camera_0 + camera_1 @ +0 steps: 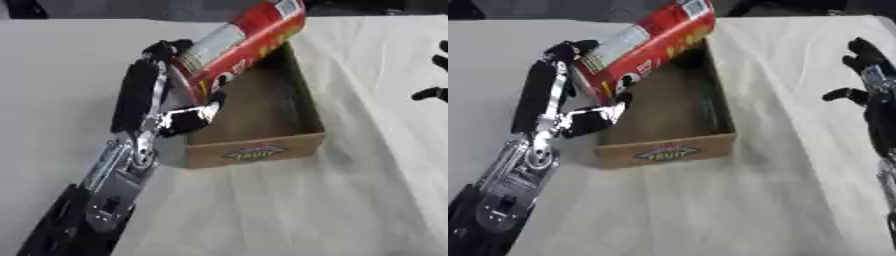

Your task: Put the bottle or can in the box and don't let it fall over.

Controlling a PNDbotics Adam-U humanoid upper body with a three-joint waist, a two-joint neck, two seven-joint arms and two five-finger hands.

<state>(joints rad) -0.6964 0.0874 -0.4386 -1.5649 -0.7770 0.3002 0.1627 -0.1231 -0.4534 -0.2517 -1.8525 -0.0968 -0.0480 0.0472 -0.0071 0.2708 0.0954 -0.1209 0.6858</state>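
Note:
A tall red can (238, 44) with a white label hangs tilted over the left rim of the cardboard box (254, 151), its top leaning away to the upper right. My left hand (166, 90) is shut on the can's lower part, fingers over the far side and thumb (194, 116) under its base. The box is open on top, brown inside, with a printed logo on its front wall. My right hand (868, 75) rests open at the right edge, away from the box.
A wrinkled pale cloth (289, 210) covers the table all round the box. The dark far edge of the table runs along the top of the views.

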